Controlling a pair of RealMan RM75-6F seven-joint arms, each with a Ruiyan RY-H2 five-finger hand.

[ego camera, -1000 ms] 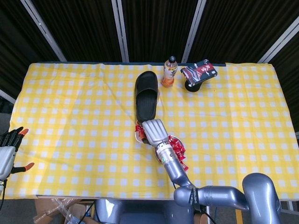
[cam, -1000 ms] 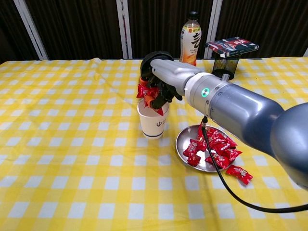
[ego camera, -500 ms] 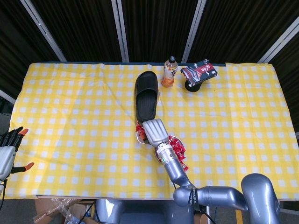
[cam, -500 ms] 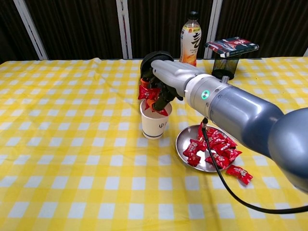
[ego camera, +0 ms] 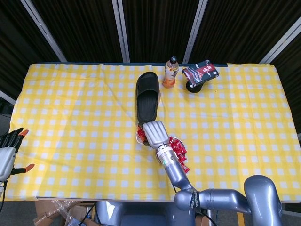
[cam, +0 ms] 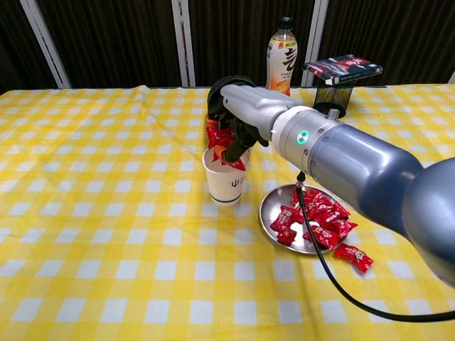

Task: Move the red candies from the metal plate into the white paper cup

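right hand [cam: 242, 117] parked right over the white paper cup [cam: 225, 179], fingers pinched on a small bunch of red wrapped candies [cam: 222, 138] that dangles into the cup mouth, lowest wrapper about at the rim. looks like the drop step, so best bet: keep centred over the opening, sink a touch lower, then spread the fingers gently so nothing catches the rim or tips the light cup. worth watching for a wrapper sticking to a fingertip and riding back out.

going near to far: one stray red candy [cam: 353, 256] lying on the yellow checked tablecloth [cam: 106, 213] just off the front edge of the round metal plate [cam: 269, 207]. plate itself holding a heap of red candies [cam: 313, 217], piled toward its right side, so plenty of trips left by the look of it. cup standing upright just left of the plate, close but can't tell if touching; inside mostly hidden by the hand and the bunch, so no telling how many already sit in there.

behind the cup, black slipper [ego camera: 147, 95] lying lengthwise. further back, orange drink bottle [cam: 281, 57] upright, and beside it a black mesh holder [cam: 332, 96] with a red and black packet [cam: 343, 69] resting on top, nothing else visible in it.

left hand [ego camera: 8, 150] way off at the table's left edge in the head view, holding nothing, fingers apart, well clear of everything.
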